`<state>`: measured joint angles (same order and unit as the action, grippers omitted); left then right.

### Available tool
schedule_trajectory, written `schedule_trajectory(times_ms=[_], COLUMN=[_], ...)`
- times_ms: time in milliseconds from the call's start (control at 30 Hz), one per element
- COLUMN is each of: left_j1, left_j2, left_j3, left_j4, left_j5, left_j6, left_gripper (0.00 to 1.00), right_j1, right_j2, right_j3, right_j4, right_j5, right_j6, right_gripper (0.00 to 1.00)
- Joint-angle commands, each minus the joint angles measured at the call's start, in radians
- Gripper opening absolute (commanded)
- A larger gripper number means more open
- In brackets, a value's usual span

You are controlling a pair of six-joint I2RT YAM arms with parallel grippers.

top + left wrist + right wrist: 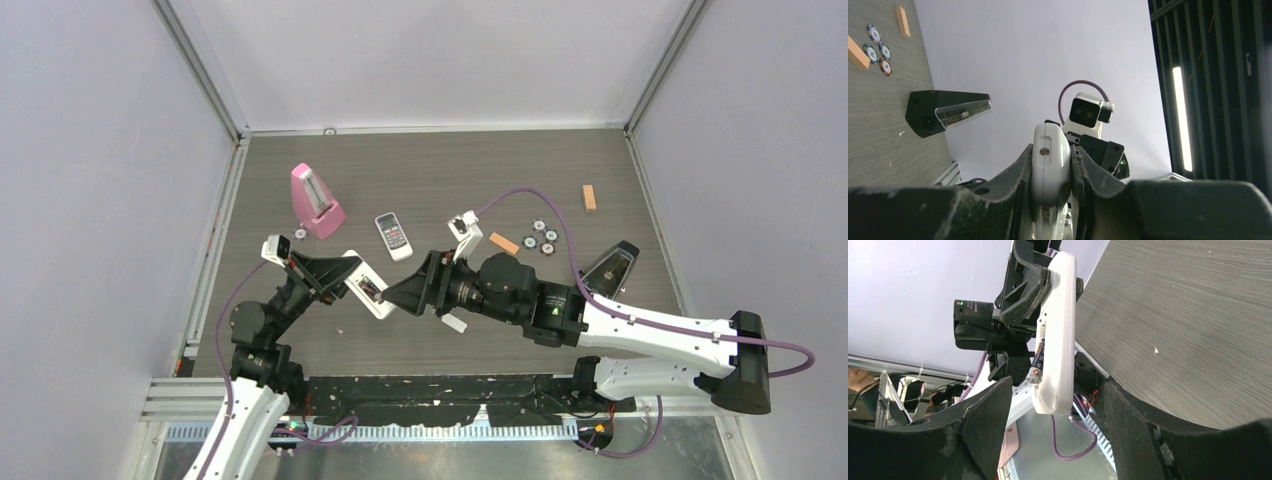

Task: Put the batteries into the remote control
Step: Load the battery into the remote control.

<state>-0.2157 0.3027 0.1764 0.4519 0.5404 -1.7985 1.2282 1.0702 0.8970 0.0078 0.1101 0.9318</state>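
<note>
Grey wood-grain table [500, 170] is seen from above, and the remote [378, 302] is held up off it, clamped in the left gripper [345, 275], with the right gripper [400, 296] set at its free end. No loose batteries can be made out on the table from here. From the left wrist, the remote's end is seen pinched tight between both fingers. From the right wrist, one battery [1037, 361] is seen lying in the open bay, its silvery lower end perhaps not fully seated; the right jaws are spread wide either side of the remote, and nothing is gripped. A second battery cannot be told, so loading is judged partly done, with seating and closing the bay left.
</note>
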Motion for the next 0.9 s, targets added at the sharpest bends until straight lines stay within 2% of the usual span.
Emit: schedule_trajectory(times_ms=[0,867], left_j1=[0.001,0.001], left_j2=[-0.008,-0.010], left_j3=[0.027,0.037], left_j4=[0.038,0.041], left_j5=[0.000,0.003], left_j6=[0.005,0.007], left_gripper=[0.00,0.00], right_j1=[-0.007,-0.012], right_j2=[-0.018,0.076], right_j3=[0.002,0.032], right_j4=[0.048,0.072], right_j5=[0.015,-0.033], right_j6=[0.010,0.021], right_gripper=[0.70,0.66])
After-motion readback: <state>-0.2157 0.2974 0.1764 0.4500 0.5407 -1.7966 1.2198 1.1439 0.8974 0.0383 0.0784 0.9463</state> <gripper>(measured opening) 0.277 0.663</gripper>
